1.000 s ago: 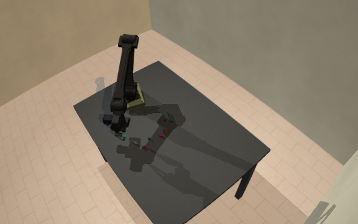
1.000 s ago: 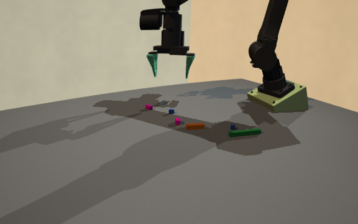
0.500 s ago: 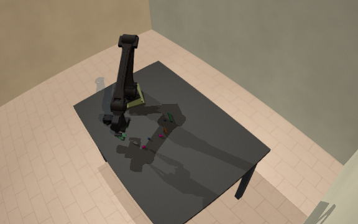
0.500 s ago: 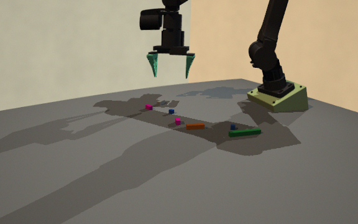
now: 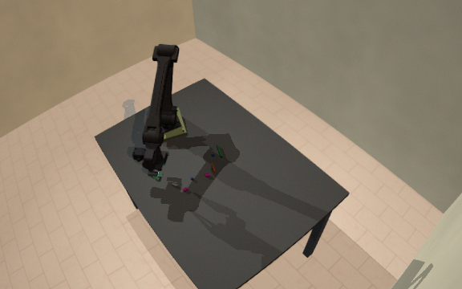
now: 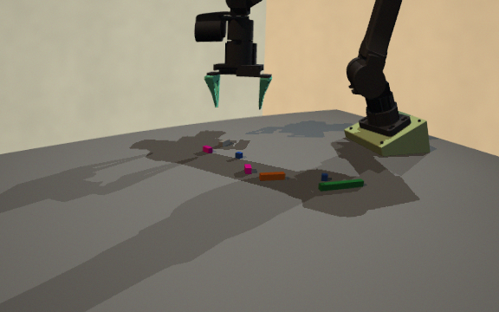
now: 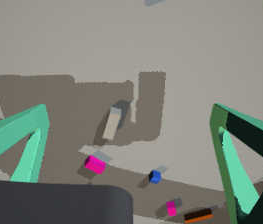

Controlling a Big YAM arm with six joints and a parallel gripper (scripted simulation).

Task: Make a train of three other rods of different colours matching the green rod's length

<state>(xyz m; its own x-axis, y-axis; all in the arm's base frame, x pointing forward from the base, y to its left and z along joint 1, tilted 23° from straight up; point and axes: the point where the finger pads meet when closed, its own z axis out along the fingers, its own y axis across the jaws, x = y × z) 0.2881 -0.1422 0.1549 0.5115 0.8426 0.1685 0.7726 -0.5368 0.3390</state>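
The green rod (image 6: 340, 185) lies flat on the dark table, right of the other rods; it also shows in the top view (image 5: 220, 151). A blue rod (image 6: 325, 177) sits just behind it. An orange rod (image 6: 272, 176) lies to its left, then a magenta rod (image 6: 248, 168), a second blue rod (image 6: 239, 154) and a second magenta rod (image 6: 207, 149). A grey rod (image 7: 111, 123) lies farthest back, faint in shadow in the exterior view (image 6: 227, 143). My gripper (image 6: 238, 91) hangs open and empty high above the grey rod's end of the row. The wrist view shows the magenta rod (image 7: 95, 164), blue rod (image 7: 155, 176) and orange rod (image 7: 198, 216).
The arm's olive base (image 6: 388, 136) stands at the back right of the table, behind the green rod. Broad shadows of the arm fall across the rods. The table's edges lie well away from the rods.
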